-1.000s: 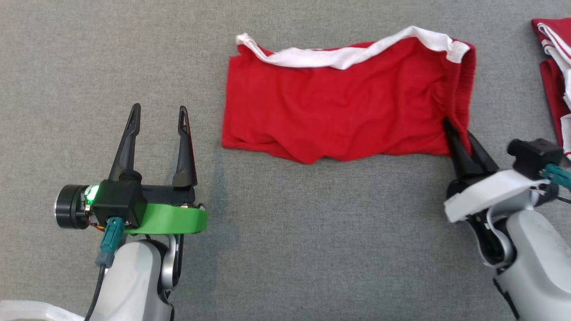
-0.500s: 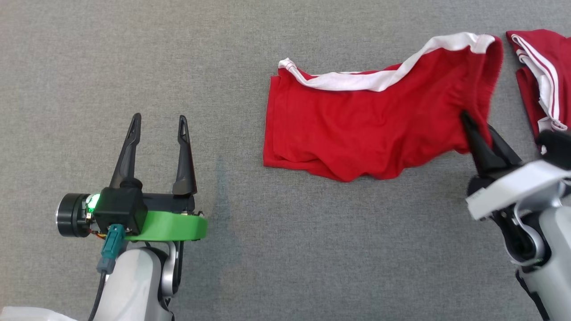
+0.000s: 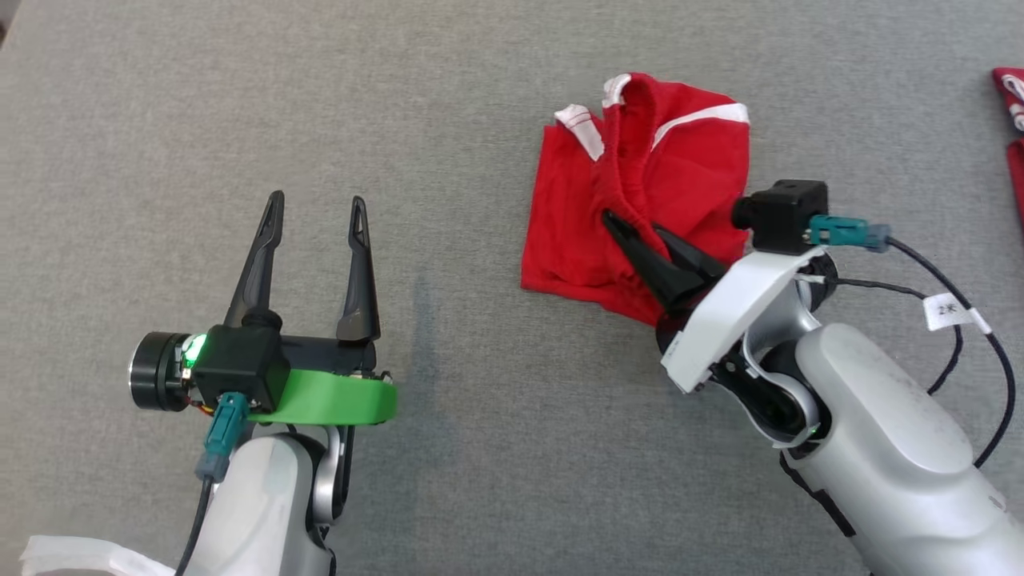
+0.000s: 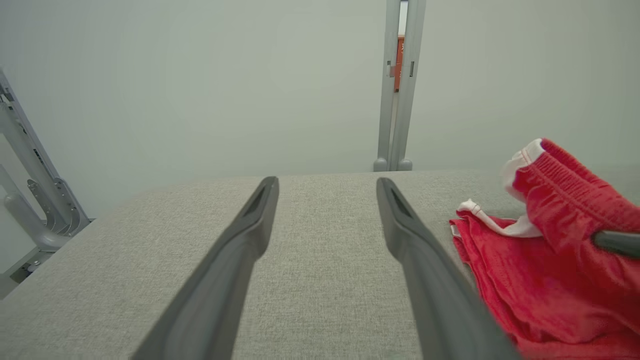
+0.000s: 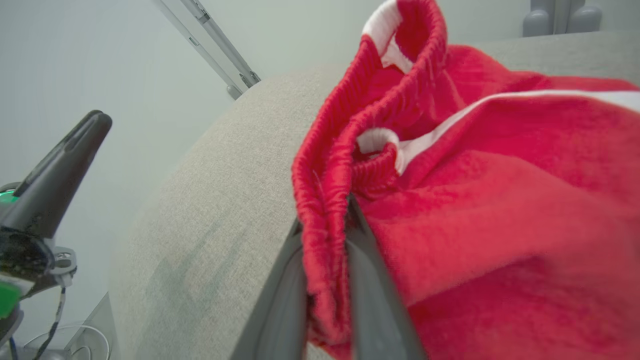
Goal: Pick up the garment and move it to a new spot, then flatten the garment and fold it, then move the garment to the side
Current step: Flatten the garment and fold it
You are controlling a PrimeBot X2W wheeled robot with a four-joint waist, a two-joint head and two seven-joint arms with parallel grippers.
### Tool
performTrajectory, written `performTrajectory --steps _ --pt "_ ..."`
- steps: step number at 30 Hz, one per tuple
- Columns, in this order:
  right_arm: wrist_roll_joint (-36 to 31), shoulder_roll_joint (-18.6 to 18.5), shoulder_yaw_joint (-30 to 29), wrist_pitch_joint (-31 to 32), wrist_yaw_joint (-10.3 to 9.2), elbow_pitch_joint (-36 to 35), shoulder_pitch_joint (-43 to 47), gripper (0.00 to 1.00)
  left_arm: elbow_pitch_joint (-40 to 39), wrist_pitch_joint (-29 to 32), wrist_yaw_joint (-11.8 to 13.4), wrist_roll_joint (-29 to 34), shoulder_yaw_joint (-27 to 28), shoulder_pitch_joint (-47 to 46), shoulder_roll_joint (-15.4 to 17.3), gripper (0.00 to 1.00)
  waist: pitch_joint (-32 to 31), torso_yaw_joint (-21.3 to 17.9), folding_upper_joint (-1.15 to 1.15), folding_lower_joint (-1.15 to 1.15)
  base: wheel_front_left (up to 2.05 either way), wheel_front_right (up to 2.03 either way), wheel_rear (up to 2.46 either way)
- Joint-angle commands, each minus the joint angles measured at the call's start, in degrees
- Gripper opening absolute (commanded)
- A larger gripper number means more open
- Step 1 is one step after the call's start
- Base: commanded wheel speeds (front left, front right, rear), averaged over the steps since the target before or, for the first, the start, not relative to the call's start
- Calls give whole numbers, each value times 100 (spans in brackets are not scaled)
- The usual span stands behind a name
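The garment [image 3: 572,240] is a pair of red shorts with white trim, lying right of centre on the grey table [image 3: 480,448], its right part lifted and doubled over the left. My right gripper [image 3: 630,222] is shut on the ribbed red waistband, which the right wrist view shows pinched between the two dark fingers [image 5: 372,295] with the garment [image 5: 500,210] bunched above them. My left gripper [image 3: 317,198] stands open at the lower left, apart from the cloth, with nothing between its fingers. In the left wrist view the left gripper [image 4: 327,181] points over bare table, the garment [image 4: 540,280] to its right.
Another red and white garment [image 3: 1014,136] lies at the table's right edge. A black cable with a tag [image 3: 952,312] loops beside my right forearm. Grey metal posts [image 4: 397,85] stand beyond the table's far edge.
The right gripper has carried the waistband up and to the left over the garment, which was spread wide and is now doubled over. The head camera has shifted. The left gripper stays open.
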Motion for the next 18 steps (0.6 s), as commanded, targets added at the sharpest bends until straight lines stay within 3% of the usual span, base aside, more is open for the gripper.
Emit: performTrajectory --steps 1,3,4,6,7,15,18 --pt "0 29 74 -85 -2 146 -128 0 17 -13 -2 -26 7 -52 -24 100 79 139 0 0 0 0 0" --pt "65 141 201 -239 -1 348 -216 0 27 -13 5 -27 7 -39 -46 100 92 166 0 0 0 0 0" --pt "38 145 254 -320 -1 448 -271 10 34 -13 5 -33 7 -34 -51 100 98 174 0 0 0 0 0" --pt "54 176 422 -486 -1 615 -348 87 49 -13 2 -30 3 -33 -57 100 106 183 0 0 0 0 0" --pt "57 190 507 -602 -2 679 -399 100 58 -13 0 -27 3 -29 -61 100 102 183 0 0 0 0 0" --pt "-336 -67 929 -1842 -2 640 -545 100 100 -13 -5 44 48 -9 -82 100 30 95 0 0 0 0 0" --pt "-683 -275 620 -2118 -3 432 -372 100 121 -13 5 90 94 76 -78 100 -36 0 0 0 0 0 0"
